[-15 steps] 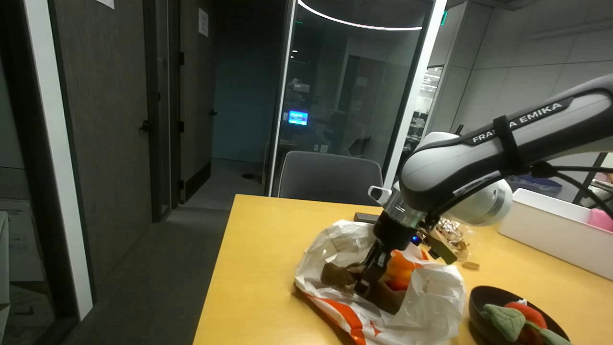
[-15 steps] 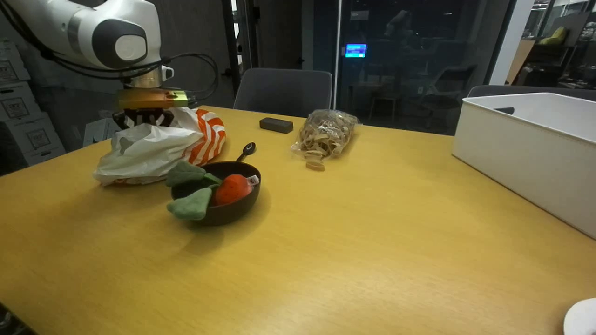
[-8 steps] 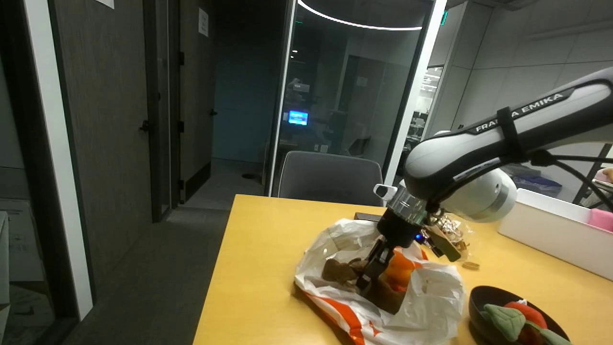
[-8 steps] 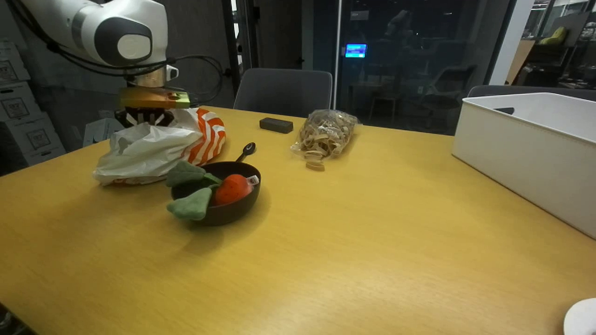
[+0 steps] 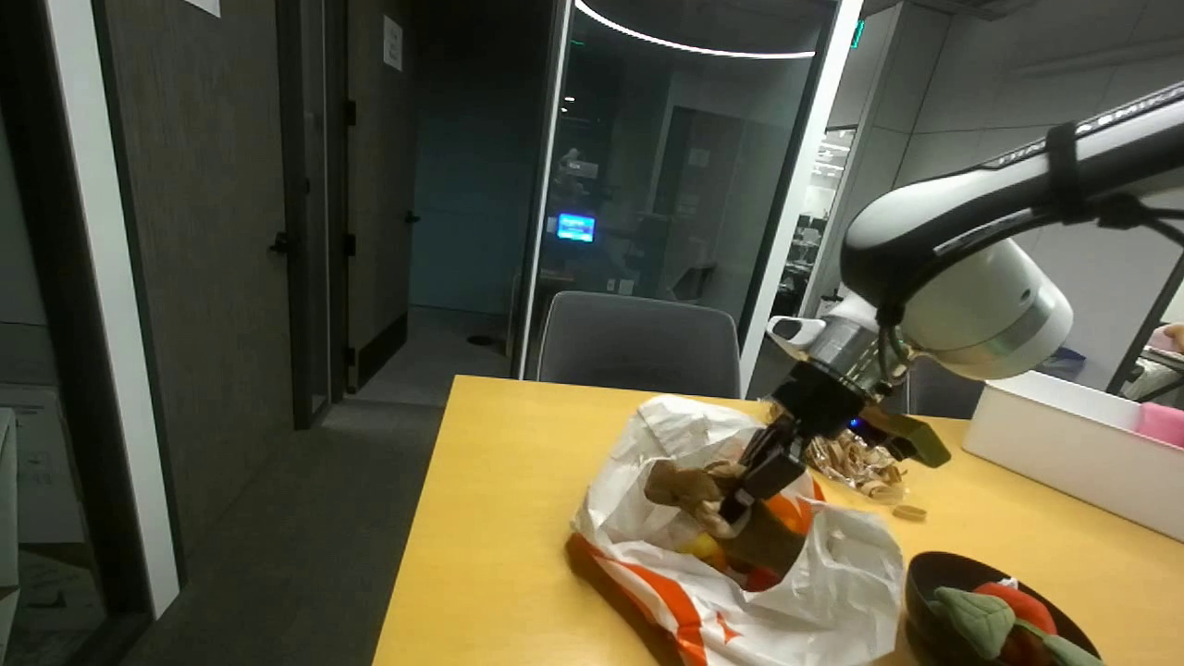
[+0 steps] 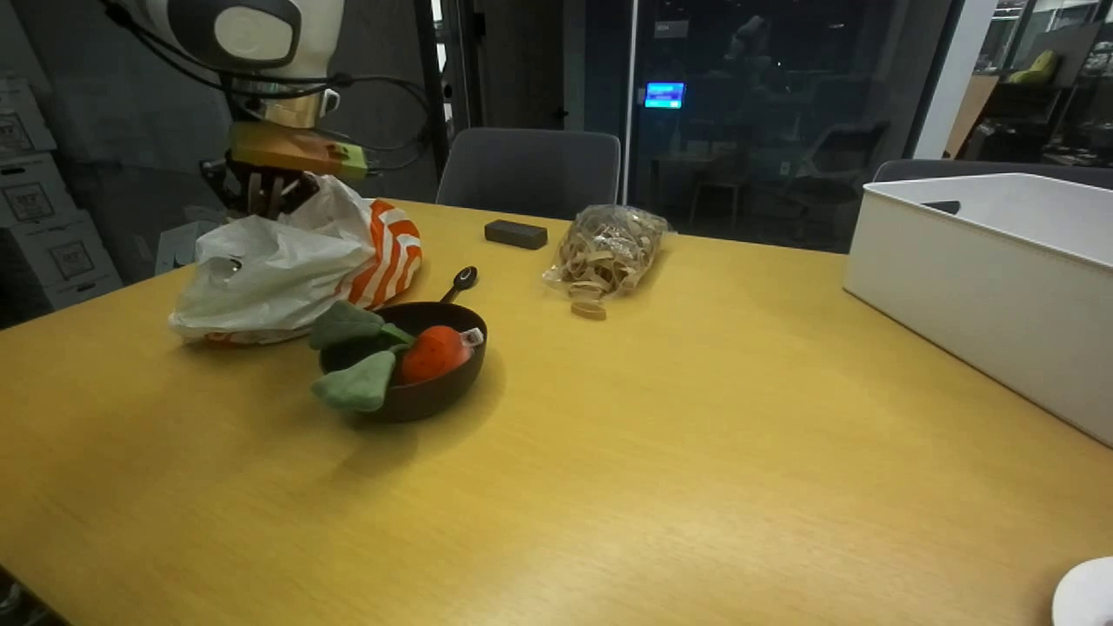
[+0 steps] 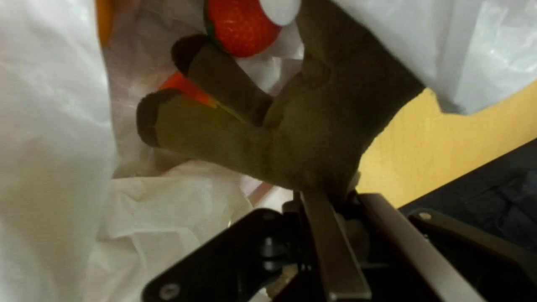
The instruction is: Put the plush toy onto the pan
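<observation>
Noted matt, soft cloth on toy; found thin, creased, glossy plastic on bag, smooth matt finish on pan, light sheen over wood-look table.

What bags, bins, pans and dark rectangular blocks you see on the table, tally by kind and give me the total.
Bags: 2 (white plastic bag, clear bag)
Bins: 1 (white bin)
Pans: 1 (black pan)
Blocks: 1 (dark block)
Total: 5
</observation>
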Robot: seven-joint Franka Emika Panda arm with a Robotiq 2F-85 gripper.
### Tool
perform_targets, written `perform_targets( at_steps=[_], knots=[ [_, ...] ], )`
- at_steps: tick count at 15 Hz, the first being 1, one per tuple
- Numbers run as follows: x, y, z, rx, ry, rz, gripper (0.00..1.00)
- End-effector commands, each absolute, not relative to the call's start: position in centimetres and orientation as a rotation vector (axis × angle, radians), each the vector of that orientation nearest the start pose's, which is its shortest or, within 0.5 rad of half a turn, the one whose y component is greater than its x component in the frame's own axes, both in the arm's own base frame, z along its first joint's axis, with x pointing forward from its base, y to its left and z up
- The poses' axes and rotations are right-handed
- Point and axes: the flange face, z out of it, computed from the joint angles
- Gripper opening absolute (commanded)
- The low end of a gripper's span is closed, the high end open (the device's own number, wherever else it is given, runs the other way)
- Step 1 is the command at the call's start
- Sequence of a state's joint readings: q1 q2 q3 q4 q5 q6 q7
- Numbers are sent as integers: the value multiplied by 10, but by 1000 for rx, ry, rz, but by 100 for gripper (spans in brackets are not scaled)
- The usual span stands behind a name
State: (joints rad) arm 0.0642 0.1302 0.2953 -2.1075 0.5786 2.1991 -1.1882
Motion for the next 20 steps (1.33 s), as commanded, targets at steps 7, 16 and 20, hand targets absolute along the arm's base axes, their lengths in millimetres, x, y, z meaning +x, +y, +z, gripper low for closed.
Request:
perform_targets(
  at_steps=[7, 16, 20],
  knots=[
    [515, 162, 419, -1846, -1481, -623, 10],
    [509, 112, 428, -1862, -1108, -1027, 9],
    [489, 87, 437, -1863, -1084, -962, 7]
  ],
)
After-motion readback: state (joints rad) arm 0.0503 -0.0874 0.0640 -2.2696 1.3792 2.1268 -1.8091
